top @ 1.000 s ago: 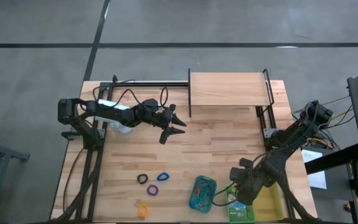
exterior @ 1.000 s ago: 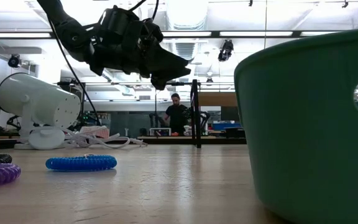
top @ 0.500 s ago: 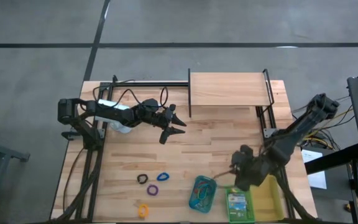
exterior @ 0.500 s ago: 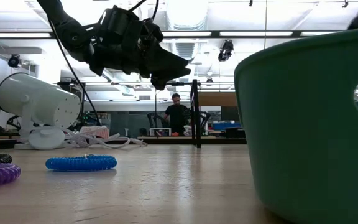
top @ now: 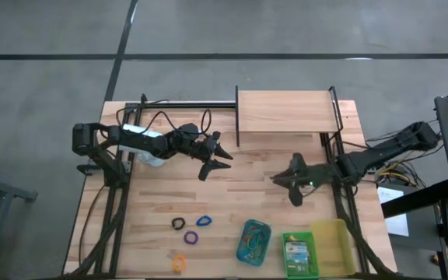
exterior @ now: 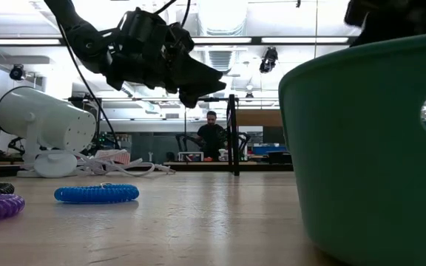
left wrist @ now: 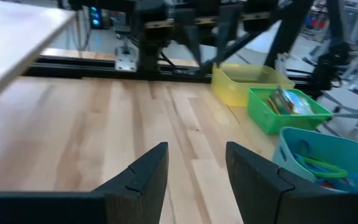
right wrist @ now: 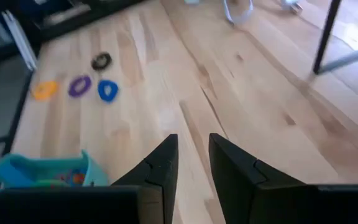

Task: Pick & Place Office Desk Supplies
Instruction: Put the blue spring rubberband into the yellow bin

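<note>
Risk entry: right gripper (top: 292, 183) jaws stood slightly apart and empty, loops (right wrist: 78, 86) well ahead on the surface; left gripper (top: 216, 159) jaws apart; a shallow descent would probably skid off them.

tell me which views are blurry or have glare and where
Low view: the green tray sits right at the lens and fills the right side, soft-edged; ceiling lights glare white behind the left end effector. Left wrist view: the yellow tray and the far frame look smeared. Right wrist view: the coloured loops are soft. High view: evenly lit, no glare.
</note>
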`<state>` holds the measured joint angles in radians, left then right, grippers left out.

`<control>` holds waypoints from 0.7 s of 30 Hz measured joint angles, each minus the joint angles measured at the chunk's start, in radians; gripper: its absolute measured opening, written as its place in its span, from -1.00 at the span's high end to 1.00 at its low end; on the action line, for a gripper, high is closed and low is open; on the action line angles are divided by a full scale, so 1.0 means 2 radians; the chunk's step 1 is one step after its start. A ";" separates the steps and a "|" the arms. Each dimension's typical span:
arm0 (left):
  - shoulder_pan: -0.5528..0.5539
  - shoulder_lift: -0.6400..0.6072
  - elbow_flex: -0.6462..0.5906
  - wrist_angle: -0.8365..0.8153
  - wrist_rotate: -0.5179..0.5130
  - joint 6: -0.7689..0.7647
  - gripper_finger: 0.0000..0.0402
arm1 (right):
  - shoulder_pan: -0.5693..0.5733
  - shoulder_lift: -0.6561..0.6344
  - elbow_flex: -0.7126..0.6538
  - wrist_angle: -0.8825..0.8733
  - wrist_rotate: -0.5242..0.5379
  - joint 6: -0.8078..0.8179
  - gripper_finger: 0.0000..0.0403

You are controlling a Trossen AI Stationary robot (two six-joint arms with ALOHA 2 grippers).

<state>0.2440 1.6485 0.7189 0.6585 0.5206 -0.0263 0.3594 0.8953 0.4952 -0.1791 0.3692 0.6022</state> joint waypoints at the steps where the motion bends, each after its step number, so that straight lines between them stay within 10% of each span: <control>1: 0.000 0.000 0.000 -0.003 0.008 0.000 0.17 | -0.013 -0.002 -0.014 0.027 -0.014 -0.010 0.56; 21: 0.000 0.000 0.000 -0.041 0.067 0.000 0.17 | -0.203 0.002 -0.084 0.231 -0.171 -0.202 0.61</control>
<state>0.2439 1.6485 0.7189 0.5774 0.6552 -0.0269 -0.0476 0.8994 0.3275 0.2835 0.0270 0.1975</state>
